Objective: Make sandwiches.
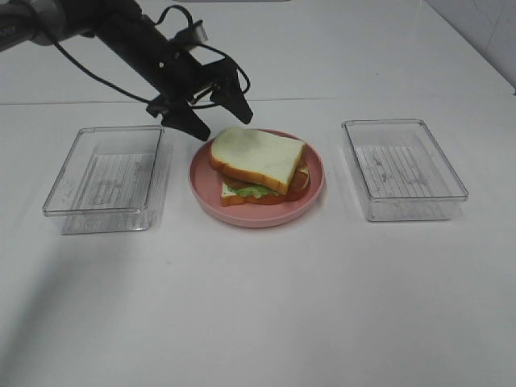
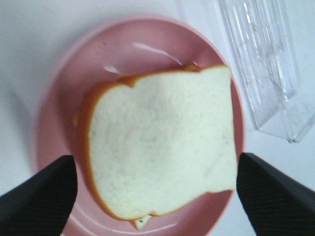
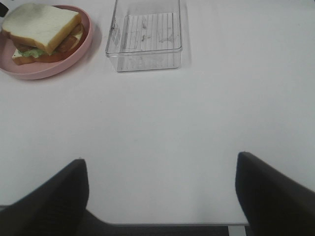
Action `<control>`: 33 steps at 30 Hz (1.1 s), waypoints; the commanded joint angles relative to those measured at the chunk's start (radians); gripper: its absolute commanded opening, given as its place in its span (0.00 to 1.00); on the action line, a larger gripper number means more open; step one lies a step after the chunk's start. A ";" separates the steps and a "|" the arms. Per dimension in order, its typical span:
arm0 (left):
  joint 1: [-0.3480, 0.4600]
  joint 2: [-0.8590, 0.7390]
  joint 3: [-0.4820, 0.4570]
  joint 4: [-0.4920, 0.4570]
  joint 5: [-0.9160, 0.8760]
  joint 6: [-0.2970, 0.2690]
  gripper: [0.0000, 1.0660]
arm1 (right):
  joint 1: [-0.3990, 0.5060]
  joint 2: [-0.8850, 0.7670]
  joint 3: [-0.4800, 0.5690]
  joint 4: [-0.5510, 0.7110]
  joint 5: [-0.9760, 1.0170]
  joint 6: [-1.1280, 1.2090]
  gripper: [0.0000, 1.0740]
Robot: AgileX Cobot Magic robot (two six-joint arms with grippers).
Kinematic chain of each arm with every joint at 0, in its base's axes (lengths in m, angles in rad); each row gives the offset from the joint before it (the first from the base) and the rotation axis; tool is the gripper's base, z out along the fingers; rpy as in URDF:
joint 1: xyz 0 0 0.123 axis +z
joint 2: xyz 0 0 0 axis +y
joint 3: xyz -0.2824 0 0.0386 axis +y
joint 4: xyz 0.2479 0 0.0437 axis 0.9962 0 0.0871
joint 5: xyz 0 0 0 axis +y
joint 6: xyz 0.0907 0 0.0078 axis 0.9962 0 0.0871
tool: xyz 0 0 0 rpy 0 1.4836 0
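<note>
Exterior high view: a white worktop (image 1: pixel 258 322) carries a round pink plate (image 1: pixel 310 153) at about the middle, with a clear plastic tray (image 1: pixel 105 173) towards the left edge and a second tray (image 1: pixel 403 169) towards the right edge, each well apart from the plate. The sandwich (image 1: pixel 258 165) sits on the plate: a white top slice with orange-brown crust lies skewed over green lettuce, reddish filling and the bottom slice. The left gripper (image 1: pixel 216 113) hangs just beyond the plate's far-left rim, jaws spread wide and holding nothing. From the left wrist the top slice lies between the two dark fingertips (image 2: pixel 37 196), apparently clear of both, though that picture is a little blurred. The right gripper (image 3: pixel 160 194) hovers over bare worktop near the front edge, jaws wide and empty.
</note>
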 commanded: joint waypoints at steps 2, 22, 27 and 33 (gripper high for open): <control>-0.002 -0.040 -0.083 0.182 0.109 -0.125 0.77 | -0.001 -0.025 0.004 0.004 -0.008 -0.007 0.73; 0.171 -0.457 0.219 0.627 0.109 -0.163 0.90 | -0.001 -0.025 0.004 0.004 -0.008 -0.007 0.73; 0.271 -0.577 0.360 0.612 0.108 -0.134 0.89 | -0.001 -0.025 0.004 0.004 -0.008 -0.007 0.73; 0.324 -0.847 0.648 0.601 0.103 -0.065 0.89 | -0.001 -0.025 0.004 0.004 -0.008 -0.007 0.73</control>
